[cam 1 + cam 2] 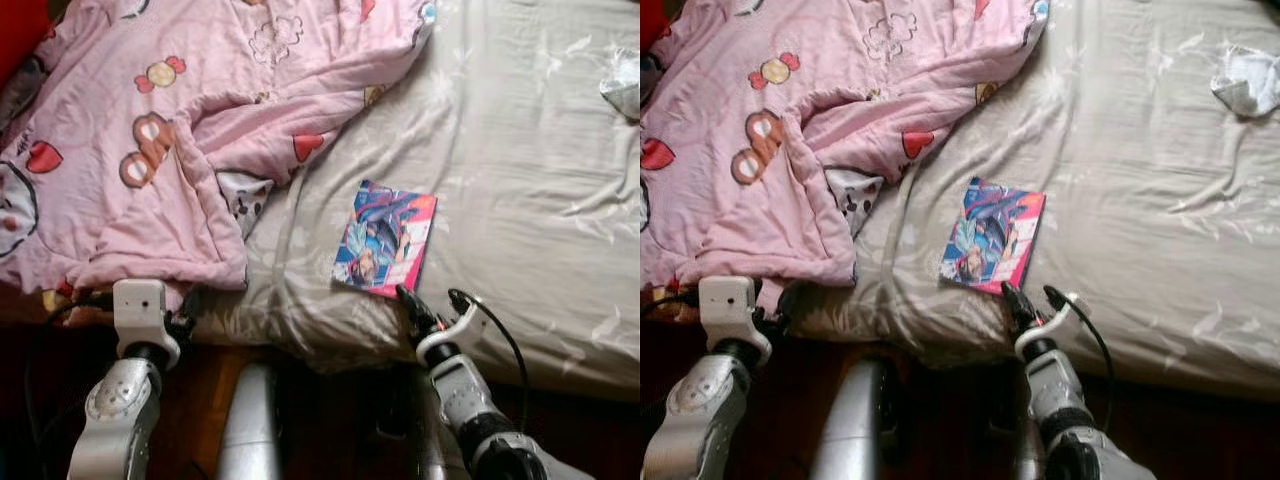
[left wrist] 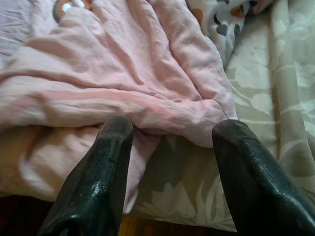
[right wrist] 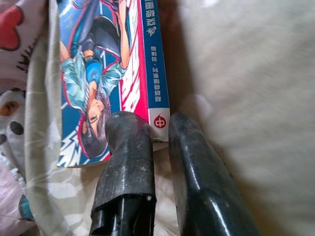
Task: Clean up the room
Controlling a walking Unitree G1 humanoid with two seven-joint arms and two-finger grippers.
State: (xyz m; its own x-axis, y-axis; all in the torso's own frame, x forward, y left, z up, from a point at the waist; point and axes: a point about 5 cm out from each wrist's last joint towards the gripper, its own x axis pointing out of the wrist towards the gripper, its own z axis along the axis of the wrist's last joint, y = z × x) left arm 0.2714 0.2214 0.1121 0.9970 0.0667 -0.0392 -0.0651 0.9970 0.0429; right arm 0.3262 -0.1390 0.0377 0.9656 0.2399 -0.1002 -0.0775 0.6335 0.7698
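Note:
A comic book [image 1: 385, 238] with a blue and pink cover lies flat on the beige bed sheet [image 1: 520, 180], close to the bed's near edge. My right gripper [image 1: 405, 297] reaches up from below and is at the book's near corner. In the right wrist view its fingers [image 3: 130, 147] stand close together with one over the spine corner of the comic book [image 3: 106, 73] and the other beside it. My left gripper [image 2: 172, 128] is open at the near hem of the pink quilt [image 1: 150, 130], one finger touching the fabric. The same left gripper [image 1: 185, 315] sits at the bed's edge.
The rumpled pink quilt covers the bed's left half. A crumpled white cloth [image 1: 1245, 80] lies at the far right of the bed. Dark wooden floor [image 1: 330, 420] shows below the mattress edge. A red object [image 1: 20, 30] is at the far left corner.

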